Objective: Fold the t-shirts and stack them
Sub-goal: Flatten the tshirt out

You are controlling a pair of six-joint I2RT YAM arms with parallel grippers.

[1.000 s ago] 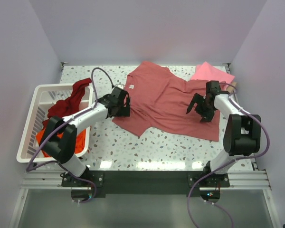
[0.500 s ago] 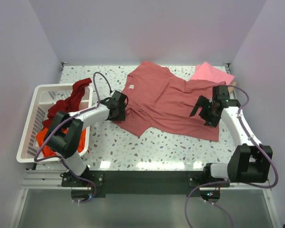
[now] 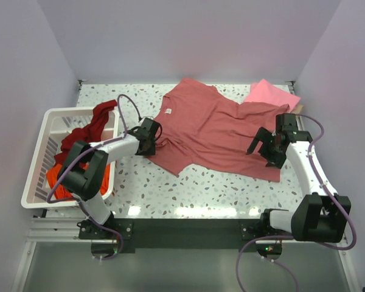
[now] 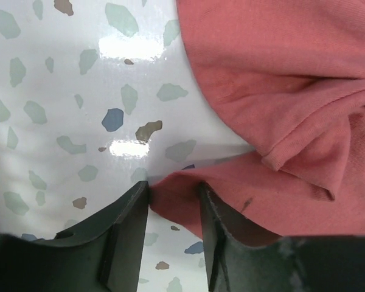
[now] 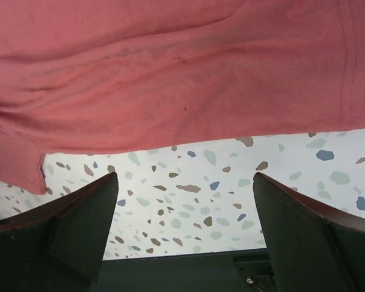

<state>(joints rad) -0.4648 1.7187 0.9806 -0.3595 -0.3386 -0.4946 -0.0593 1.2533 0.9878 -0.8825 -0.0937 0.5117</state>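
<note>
A dusty rose-red t-shirt [image 3: 219, 131] lies spread flat across the middle of the table. My left gripper [image 3: 149, 137] is low at its left sleeve. In the left wrist view the left gripper [image 4: 173, 188] has its jaws narrowed around the sleeve's edge [image 4: 176, 198], with a gap and table still showing between them. My right gripper [image 3: 264, 152] hovers wide open over the shirt's right lower hem. In the right wrist view the right gripper [image 5: 184, 176] holds nothing, and the shirt [image 5: 170, 67] lies beyond its fingertips. A bright pink t-shirt [image 3: 271, 94] lies at the back right.
A white slatted basket [image 3: 45, 131] stands at the left edge. A dark maroon t-shirt [image 3: 94, 125] hangs over its rim and an orange one [image 3: 58, 179] lies inside. Speckled tabletop [image 3: 201, 188] shows in front of the shirt.
The left jaws have narrowed around the sleeve edge and that arm has dropped slightly nearer. The right arm has swung right and nearer, from over the shirt to its right hem, still open.
</note>
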